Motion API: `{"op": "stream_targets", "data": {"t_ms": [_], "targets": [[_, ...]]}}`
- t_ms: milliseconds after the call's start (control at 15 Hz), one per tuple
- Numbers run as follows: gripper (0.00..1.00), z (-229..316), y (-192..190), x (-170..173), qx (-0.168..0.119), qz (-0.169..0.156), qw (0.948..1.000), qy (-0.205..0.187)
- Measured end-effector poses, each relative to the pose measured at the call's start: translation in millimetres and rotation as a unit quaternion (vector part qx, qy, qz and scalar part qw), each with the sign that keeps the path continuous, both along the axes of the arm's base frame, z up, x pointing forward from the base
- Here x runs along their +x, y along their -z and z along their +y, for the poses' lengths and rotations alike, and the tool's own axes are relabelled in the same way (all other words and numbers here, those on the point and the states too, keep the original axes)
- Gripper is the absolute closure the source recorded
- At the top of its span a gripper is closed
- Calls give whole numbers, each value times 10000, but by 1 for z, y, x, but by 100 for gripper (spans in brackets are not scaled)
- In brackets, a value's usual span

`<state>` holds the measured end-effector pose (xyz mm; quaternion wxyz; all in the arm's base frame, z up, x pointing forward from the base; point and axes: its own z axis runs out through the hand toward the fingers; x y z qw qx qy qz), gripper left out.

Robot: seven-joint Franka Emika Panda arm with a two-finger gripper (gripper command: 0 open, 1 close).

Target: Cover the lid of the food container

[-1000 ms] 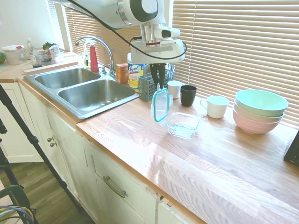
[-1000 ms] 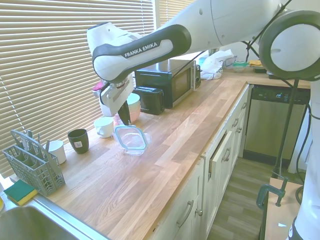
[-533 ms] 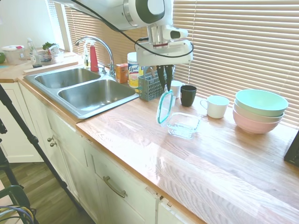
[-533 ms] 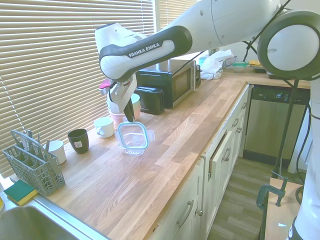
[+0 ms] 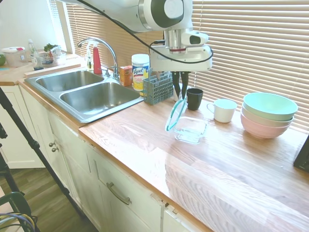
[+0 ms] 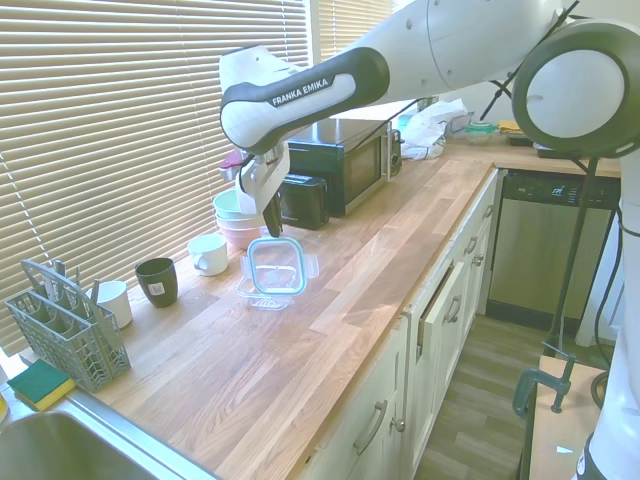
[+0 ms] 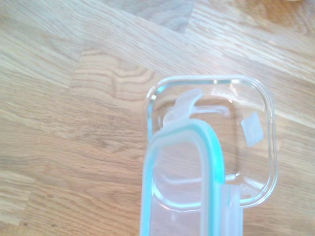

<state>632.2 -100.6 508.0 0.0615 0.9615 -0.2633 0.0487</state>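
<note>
The hand [image 5: 181,94] pinches the top edge of the lid [image 5: 175,115], its dark fingers [image 6: 270,218] closed on the rim. The lid hangs tilted, its lower edge over the sink-side rim of the food container [image 5: 190,129], partly above the dish's opening, as the wrist view shows. The food container sits open on the wooden table [image 5: 231,169], about midway between the front edge and the blinds, with a black cup [image 5: 194,98] and a white mug [image 5: 224,110] behind it and the stacked bowls [image 5: 268,114] further along the back edge.
</note>
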Motion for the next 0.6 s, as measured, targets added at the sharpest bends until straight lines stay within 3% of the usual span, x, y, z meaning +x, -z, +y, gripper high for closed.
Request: {"op": "stream_targets", "data": {"t_ms": [333, 600], "targets": [[100, -38, 7, 19, 144, 49, 9999, 48], [100, -58, 17, 47, 119, 179, 9988, -447]]}}
